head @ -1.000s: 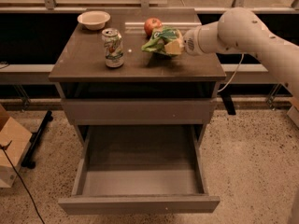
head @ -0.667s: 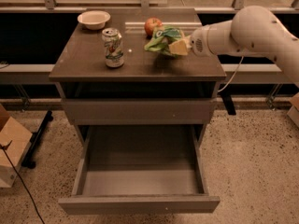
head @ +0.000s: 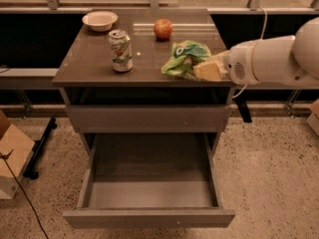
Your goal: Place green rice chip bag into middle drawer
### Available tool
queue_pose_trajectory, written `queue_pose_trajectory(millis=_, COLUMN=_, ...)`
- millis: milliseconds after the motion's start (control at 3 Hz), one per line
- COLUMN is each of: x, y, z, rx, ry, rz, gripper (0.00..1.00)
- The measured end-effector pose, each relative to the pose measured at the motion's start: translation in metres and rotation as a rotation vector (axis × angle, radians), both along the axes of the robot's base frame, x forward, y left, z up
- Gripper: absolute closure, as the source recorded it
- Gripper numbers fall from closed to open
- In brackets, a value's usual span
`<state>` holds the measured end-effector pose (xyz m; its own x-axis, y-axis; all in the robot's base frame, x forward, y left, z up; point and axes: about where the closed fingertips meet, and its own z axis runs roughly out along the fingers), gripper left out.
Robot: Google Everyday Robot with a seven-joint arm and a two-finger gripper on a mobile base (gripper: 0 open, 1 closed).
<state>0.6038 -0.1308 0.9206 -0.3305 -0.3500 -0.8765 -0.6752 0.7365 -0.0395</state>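
Bag under study: a crinkly, puffy green rice chip bag [head: 182, 59] with white lettering sits at the right-hand part of the glossy brown-grey cabinet top [head: 89, 59], close to its front edge. We cannot tell whether its underside rests on the surface or hangs just clear of it. The pale yellow two-finger gripper [head: 205, 69] reaches in from the right and is closed on the right edge of the bag, carried by a thick white rounded arm [head: 269, 59] that extends past the cabinet's right side.

Behind the bag, near the back edge, we see a round red apple [head: 163, 28]. To the bag's left stands an upright green-and-white soda can [head: 121, 50], apart from it. A shallow white bowl [head: 99, 20] lies at the back left corner.

Below the top, a plain grey upper drawer front [head: 149, 117] is shut beneath a dark recess. Under it the wide, shallow grey-brown middle drawer [head: 149, 193] is pulled fully out towards us, its smooth grey floor and low side walls exposed; the bag is well above it, not inside.

A brown cardboard box [head: 12, 153] stands on the speckled stone floor [head: 269, 173] at the left.
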Motion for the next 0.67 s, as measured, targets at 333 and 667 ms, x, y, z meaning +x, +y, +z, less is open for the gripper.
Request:
queue_pose_trajectory(millis=333, x=-0.065, y=0.002, z=0.012, rx=0.011, ry=-0.015, rz=0.080, gripper=1.00)
queue_pose_trajectory(millis=667, x=-0.123, y=-0.023, z=0.006, rx=-0.005, ry=0.016, rz=0.150, gripper=1.00)
